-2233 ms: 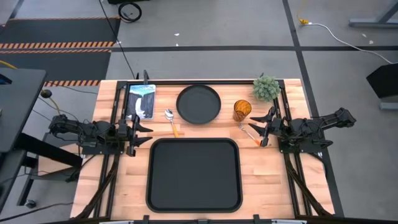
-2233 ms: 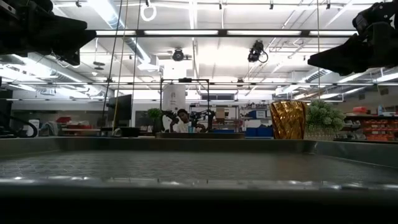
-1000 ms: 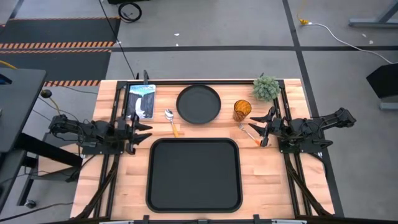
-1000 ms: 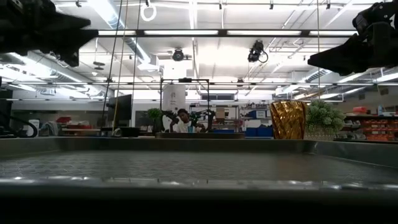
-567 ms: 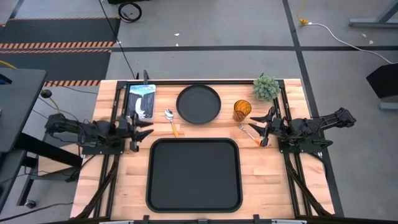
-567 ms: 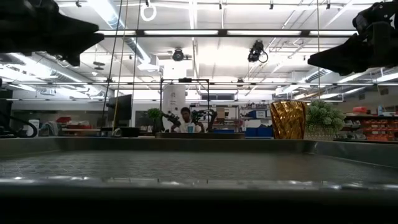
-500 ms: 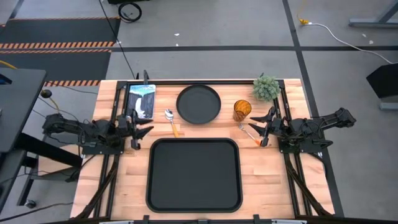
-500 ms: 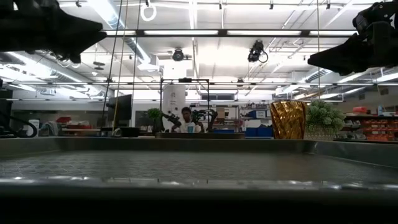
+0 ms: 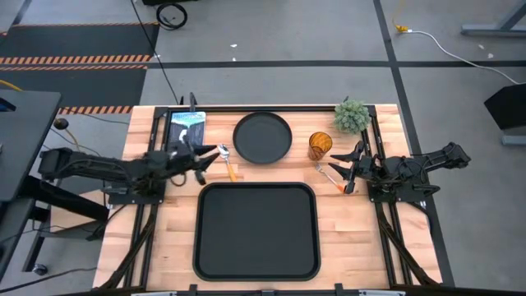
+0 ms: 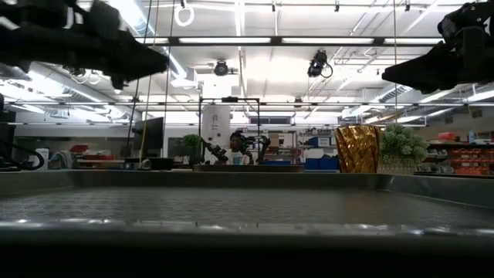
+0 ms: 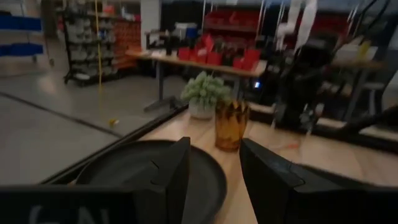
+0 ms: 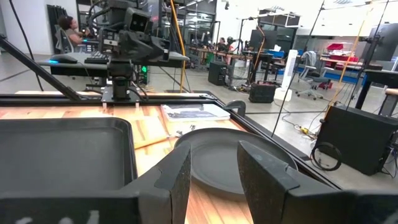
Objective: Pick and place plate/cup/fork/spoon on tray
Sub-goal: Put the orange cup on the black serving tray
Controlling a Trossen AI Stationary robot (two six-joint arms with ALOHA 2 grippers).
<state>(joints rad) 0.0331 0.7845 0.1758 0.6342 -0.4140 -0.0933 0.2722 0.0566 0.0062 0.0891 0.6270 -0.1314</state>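
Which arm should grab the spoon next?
Left. Its gripper, fingers open, is higher than the spoon and just left of it; the right gripper waits by the fork.

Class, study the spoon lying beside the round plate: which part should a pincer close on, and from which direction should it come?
Grip the spoon by its orange handle, coming straight down from above. It lies flat on the table, so a side approach looks unworkable; the handle is straight and narrow, and points toward the tray. The fingers should close across it. The left pincer, open, is nearest.
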